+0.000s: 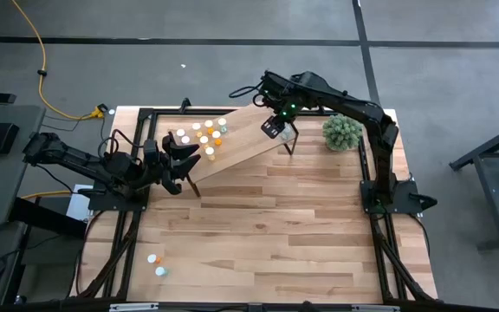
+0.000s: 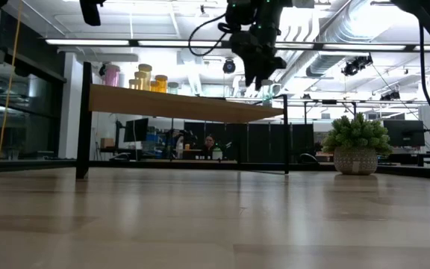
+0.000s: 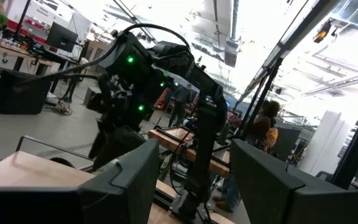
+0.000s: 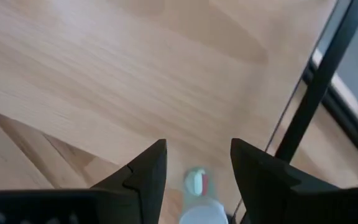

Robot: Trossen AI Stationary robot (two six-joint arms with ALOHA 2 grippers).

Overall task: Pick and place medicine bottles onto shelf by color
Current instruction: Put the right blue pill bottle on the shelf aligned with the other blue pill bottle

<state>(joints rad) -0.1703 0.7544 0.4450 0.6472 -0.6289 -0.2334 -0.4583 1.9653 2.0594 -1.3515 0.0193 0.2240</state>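
— What sits closest to the overhead camera's near edge?

— Two small bottles (image 1: 155,264) on the table (image 1: 275,234), down at about seven o'clock, well apart from everything else. One shows an orange body, the other a teal one, both with white caps.

— And the right gripper (image 1: 275,128)?

— It hangs over the shelf (image 1: 241,139) near its one o'clock end. Its fingers (image 4: 145,171) stand partly apart, and in its wrist view a white-capped bottle (image 4: 197,186) shows in the gap between them, with a band of green and red on its side. The fingers stand clear of the bottle. In the low view the gripper (image 2: 258,63) hangs above the shelf's right end (image 2: 200,107).

— The left gripper (image 1: 180,165)?

— At the shelf's nine o'clock end, just beside its black leg. Its fingers (image 3: 129,180) are parted and nothing lies between them.

— How do the rest of the bottles look?

— A cluster (image 1: 204,134) stands on the shelf's eleven o'clock part: white caps, orange and yellow bodies mostly. From table height a pink one and several yellow ones (image 2: 142,77) show upright on the plank.

— Any readable writing?

— None; the labels are too small to read.

— Anything else on the table?

— A fuzzy green plant (image 1: 343,132) in a pot at two o'clock, just beside the shelf.
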